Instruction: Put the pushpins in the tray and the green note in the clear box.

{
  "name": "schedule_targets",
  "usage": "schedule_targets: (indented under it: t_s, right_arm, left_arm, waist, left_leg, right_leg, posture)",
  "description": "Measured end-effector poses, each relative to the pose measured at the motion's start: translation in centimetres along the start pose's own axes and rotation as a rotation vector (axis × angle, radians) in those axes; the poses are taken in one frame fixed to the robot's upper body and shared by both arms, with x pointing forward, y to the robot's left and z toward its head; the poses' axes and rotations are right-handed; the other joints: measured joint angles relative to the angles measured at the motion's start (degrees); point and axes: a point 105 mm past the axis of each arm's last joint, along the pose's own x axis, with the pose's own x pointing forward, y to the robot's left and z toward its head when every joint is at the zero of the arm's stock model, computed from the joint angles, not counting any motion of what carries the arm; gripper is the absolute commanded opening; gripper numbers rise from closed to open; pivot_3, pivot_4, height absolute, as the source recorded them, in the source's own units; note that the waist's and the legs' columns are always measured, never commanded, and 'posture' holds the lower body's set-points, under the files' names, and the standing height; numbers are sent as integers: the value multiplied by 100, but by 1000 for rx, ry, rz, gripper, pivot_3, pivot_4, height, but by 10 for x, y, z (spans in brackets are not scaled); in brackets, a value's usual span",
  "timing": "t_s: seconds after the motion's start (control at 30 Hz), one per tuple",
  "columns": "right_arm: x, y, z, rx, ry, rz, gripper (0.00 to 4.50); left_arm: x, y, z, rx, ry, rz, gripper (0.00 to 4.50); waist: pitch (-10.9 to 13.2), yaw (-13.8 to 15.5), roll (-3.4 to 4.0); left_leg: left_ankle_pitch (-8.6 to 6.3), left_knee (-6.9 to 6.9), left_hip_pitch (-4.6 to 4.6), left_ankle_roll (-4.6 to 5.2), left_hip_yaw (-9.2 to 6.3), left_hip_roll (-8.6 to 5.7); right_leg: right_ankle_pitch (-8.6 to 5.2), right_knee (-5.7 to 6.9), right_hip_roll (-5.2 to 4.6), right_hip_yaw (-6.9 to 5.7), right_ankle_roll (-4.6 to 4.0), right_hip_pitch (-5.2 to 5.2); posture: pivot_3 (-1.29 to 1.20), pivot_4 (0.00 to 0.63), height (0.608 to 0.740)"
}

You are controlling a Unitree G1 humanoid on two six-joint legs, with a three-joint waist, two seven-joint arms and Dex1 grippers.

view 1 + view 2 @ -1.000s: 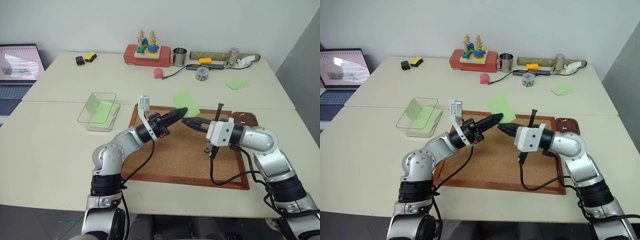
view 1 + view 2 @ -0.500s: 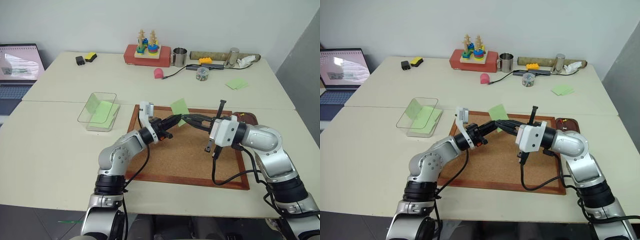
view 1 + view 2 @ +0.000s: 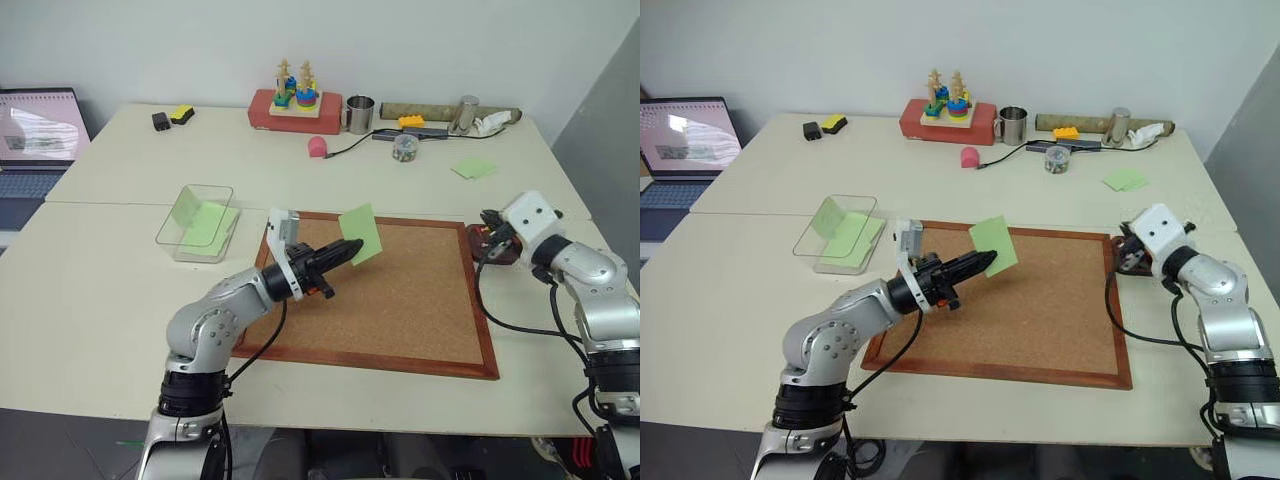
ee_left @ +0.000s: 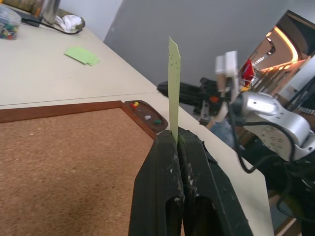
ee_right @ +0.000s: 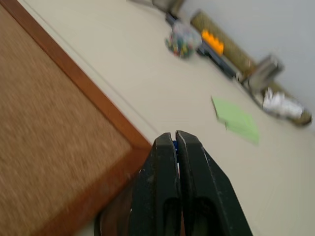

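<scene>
Left end effector (image 3: 352,248) pinches the thin green note (image 3: 361,234) above grainy cork board (image 3: 400,300); right end effector (image 3: 487,222) closed over the glossy brown tray (image 4: 145,117).

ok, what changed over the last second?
The right gripper swung away from the middle of the cork board to the tray at its right edge, fingers shut. The left gripper kept its hold on the green note, now lifted clear. Clear box and everything at the back stayed put.
</scene>
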Motion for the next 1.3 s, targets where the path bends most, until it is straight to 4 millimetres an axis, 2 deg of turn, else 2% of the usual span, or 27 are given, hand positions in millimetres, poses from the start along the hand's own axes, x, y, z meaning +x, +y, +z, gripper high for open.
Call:
schedule_targets:
  t_s: [0.1, 0.2, 0.23, 0.27, 0.33, 0.43, 0.57, 0.73, 0.8, 0.9, 1.0, 1.07, 1.1, 1.13, 1.23, 1.27, 1.3]
  right_arm:
    - [5, -4, -17, 57, 70, -5, 0]
    - [11, -8, -23, 87, 100, -6, 0]
    - [12, -8, -24, 96, 105, -4, 437]
    - [14, -8, -26, 108, 112, -3, 533]
    - [16, -7, -30, 125, 124, -1, 1119]
    - [17, -5, -35, 140, 139, 2, 1694]
    - [16, -5, -35, 149, 146, 0, 2679]
    - [15, -10, -22, 140, 118, -9, 3791]
    - [9, -19, -8, 137, 76, -13, 3791]
    - [0, -31, 22, 109, -22, -10, 3791]
    - [-4, -27, 61, 82, -160, 57, 3791]
    - [-9, -14, 89, 56, -265, 159, 3791]
    - [-14, 1, 107, 41, -340, 254, 3791]
    - [-21, 23, 131, 16, -437, 384, 3791]
    - [-26, 43, 149, -1, -505, 493, 3791]
    - [-27, 56, 165, -9, -551, 560, 3791]
    - [-27, 60, 170, -19, -566, 580, 3791]
  left_arm:
    - [-1, -3, 1, 11, 0, -3, 41]
    - [-2, -2, -2, 4, 3, 3, 41]
    - [-2, -3, -2, 3, 4, 3, 0]
    - [-1, -3, -2, 3, 6, 2, 0]
    - [-1, -3, -3, 1, 9, 0, 0]
    - [-1, -3, -5, -3, 10, 4, 0]
    - [-2, -2, -5, -5, 11, 7, 0]
    - [-3, 0, -4, 1, 13, 20, 0]
    - [-9, 4, 0, 14, 6, 49, 0]
    - [-22, 11, 15, 53, -27, 105, 0]
    - [-38, 17, 32, 104, -57, 165, 0]
    - [-51, 24, 41, 132, -68, 221, 0]
    - [-61, 30, 46, 149, -76, 263, 0]
    - [-72, 37, 56, 176, -96, 320, 0]
    - [-84, 44, 65, 212, -111, 384, 0]
    - [-101, 55, 75, 257, -135, 482, 0]
    - [-109, 61, 80, 276, -147, 529, 0]
  waist:
    - [0, 2, 1]
    - [0, 3, 1]
    - [0, 5, 1]
    - [0, 6, 1]
    - [0, 7, 1]
    - [0, 8, 1]
    - [0, 7, 1]
    - [0, 6, 1]
    - [0, 7, 1]
    - [0, -1, 1]
    - [1, -13, 2]
    - [1, -13, 2]
    - [1, -13, 2]
    - [1, -8, 2]
    - [1, 5, 2]
    - [1, 9, 1]
    - [1, 10, 1]
  left_leg:
    - [0, 4, 2, 0, 2, 0]
    - [0, 6, 1, 0, 2, 0]
    - [0, 6, 1, 0, 2, 1]
    - [0, 6, 0, 1, 1, 0]
    - [0, 5, -1, 1, 1, 0]
    - [0, 5, -1, 0, 1, 0]
    - [0, 6, 0, 0, 1, 0]
    - [0, 6, -1, 0, 0, 1]
    - [0, 6, -2, 0, -1, 1]
    - [0, 5, 1, 1, -1, 3]
    - [0, 5, 2, 1, -1, 6]
    - [0, 6, 1, 1, -7, 8]
    - [0, 5, 1, 1, -9, 10]
    - [-1, 5, 0, 1, -11, 9]
    - [-1, 7, -2, 1, -12, 9]
    - [-1, 9, -1, 1, -12, 8]
    - [-1, 7, -2, 1, -11, 7]
  right_leg:
    - [0, 2, 1, 1, 0, 1]
    - [0, 1, 2, 1, 0, 1]
    - [0, 1, 2, 0, 0, 2]
    - [0, 0, 2, 0, 0, 1]
    - [0, 0, 1, 0, 0, 1]
    - [0, 0, 1, 0, 0, 1]
    - [0, 2, 2, 0, 0, 1]
    - [0, 2, 1, 0, 1, 1]
    - [0, 2, 2, -1, 1, 0]
    - [0, 2, 2, -1, 1, 1]
    - [0, 4, 6, -1, 1, 0]
    - [0, 3, 8, -6, 1, 1]
    - [0, 2, 8, -7, 1, 1]
    - [0, 1, 8, -9, 1, 1]
    - [0, 1, 1, -9, 1, 1]
    - [0, 2, 0, -9, 1, 0]
    - [0, 0, 1, -9, 0, -1]
  posture:
    - [0, 150, 740]
    - [0, 150, 740]
    - [0, 150, 740]
    - [0, 150, 740]
    - [0, 150, 740]
    - [0, 150, 740]
    - [0, 150, 740]
    - [0, 150, 740]
    - [0, 150, 740]
    - [0, 150, 740]
    - [0, 150, 740]
    - [0, 150, 740]
    - [0, 150, 740]
    - [0, 150, 740]
    - [0, 150, 740]
    - [0, 150, 740]
    - [0, 150, 740]
